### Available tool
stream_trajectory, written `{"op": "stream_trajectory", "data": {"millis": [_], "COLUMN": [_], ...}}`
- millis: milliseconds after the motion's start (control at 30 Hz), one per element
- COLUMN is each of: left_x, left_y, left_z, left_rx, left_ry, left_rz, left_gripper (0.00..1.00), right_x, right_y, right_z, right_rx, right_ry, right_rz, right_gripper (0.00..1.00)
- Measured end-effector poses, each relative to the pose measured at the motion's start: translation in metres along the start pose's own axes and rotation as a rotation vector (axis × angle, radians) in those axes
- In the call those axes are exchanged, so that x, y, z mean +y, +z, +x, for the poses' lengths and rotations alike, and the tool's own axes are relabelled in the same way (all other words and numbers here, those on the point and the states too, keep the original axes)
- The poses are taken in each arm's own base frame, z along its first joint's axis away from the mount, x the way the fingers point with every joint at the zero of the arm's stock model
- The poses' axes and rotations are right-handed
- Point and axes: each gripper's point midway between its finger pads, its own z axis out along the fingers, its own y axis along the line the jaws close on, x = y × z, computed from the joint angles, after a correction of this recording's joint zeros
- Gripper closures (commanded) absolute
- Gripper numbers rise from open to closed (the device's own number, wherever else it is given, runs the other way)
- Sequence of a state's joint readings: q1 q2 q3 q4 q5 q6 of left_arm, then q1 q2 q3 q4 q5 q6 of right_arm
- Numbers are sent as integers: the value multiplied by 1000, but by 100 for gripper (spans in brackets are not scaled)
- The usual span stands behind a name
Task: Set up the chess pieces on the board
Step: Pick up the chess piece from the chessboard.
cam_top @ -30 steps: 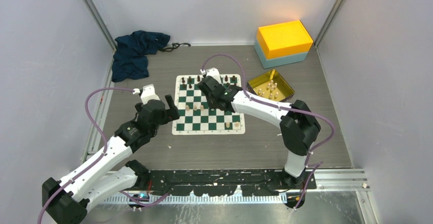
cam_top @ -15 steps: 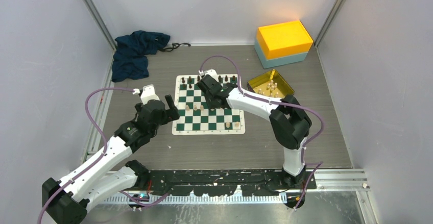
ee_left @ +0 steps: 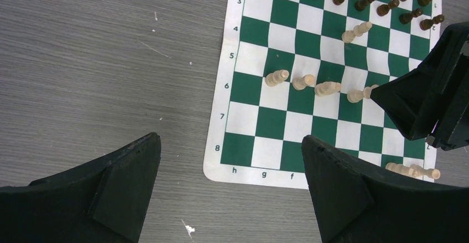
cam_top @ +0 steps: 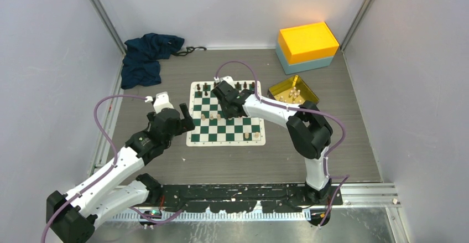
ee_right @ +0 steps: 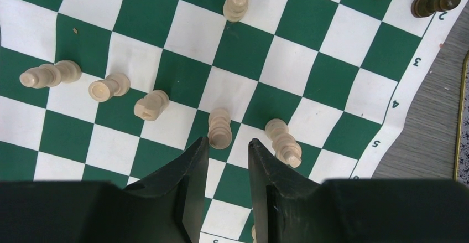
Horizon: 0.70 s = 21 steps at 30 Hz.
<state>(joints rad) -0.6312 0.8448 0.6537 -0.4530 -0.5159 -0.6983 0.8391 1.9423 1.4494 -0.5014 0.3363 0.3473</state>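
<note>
Piece [ee_right: 220, 129], cream and upright on the board [ee_right: 332, 60], stands just ahead of the right gripper [ee_right: 227, 141], jaws narrowly parted and empty; left gripper [ee_left: 229, 138], wide open and empty, hangs farther off, beside the board.

The flat square chessboard mat of green and white squares [cam_top: 221, 129] lies mid-frame on the grey wood-grain table [cam_top: 249, 163]. Small black chess figures [cam_top: 206, 88] line its upper edge. Tiny cream wooden chess pieces [cam_top: 203, 117] stand across its middle, with two more near its lower right corner. Just right of the mat's upper corner sits the shiny gold rectangular tray [cam_top: 306, 88], holding more cream pieces. Above the tray, the yellow plastic box [cam_top: 307, 39] rests on the pale blue box [cam_top: 309, 63]. The crumpled dark blue cloth [cam_top: 145, 60] lies upper left.
</note>
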Motion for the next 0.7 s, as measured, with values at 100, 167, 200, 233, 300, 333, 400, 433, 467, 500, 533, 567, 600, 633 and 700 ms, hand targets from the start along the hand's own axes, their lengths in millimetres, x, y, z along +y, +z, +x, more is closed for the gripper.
{"op": "stream_trajectory", "data": {"millis": [100,167,200,233,300,333,400,433,467,500,533,567,600,633,700], "left_x": [1,2,2,1,2,2,2,2,2,2,2,2,2,2,3], "left_y": [1,2,2,3,3,4,4,5,5,5,5,5,5,6,6], "left_z": [2,3,3,3,3,3,4,4,4,5,5,5,6,6,7], "left_rx": [4,6,5,4,4,5,5,6,6,7,8,8,9,9,11], "left_ry": [4,6,6,6,7,8,9,9,9,10,11,11,11,12,13], "left_rz": [-4,-7,-9,-9,-11,-12,-13,-13,-14,-14,-15,-16,-16,-17,-18], "left_gripper": [1,1,1,1,1,1,1,1,1,1,1,1,1,1,1], "right_x": [-1,-2,-2,-2,-1,-1,-1,-1,-1,0,0,1,1,1,1], "right_y": [2,4,4,5,6,8,9,10,11,12,13,14,14,15,15], "right_z": [1,1,0,0,0,1,0,0,1,1,2,3,4,4,4], "right_rx": [5,9,8,8,9,12,14,16,18,20,23,26,28,29,30], "right_ry": [2,3,5,6,7,8,9,10,10,9,9,8,8,8,8], "right_rz": [-1,-2,-2,-3,-8,-8,-10,-11,-12,-14,-15,-17,-18,-20,-23], "right_gripper": [62,62,62,62,62,62,63,63,63,64,64,65,66,69,75]}}
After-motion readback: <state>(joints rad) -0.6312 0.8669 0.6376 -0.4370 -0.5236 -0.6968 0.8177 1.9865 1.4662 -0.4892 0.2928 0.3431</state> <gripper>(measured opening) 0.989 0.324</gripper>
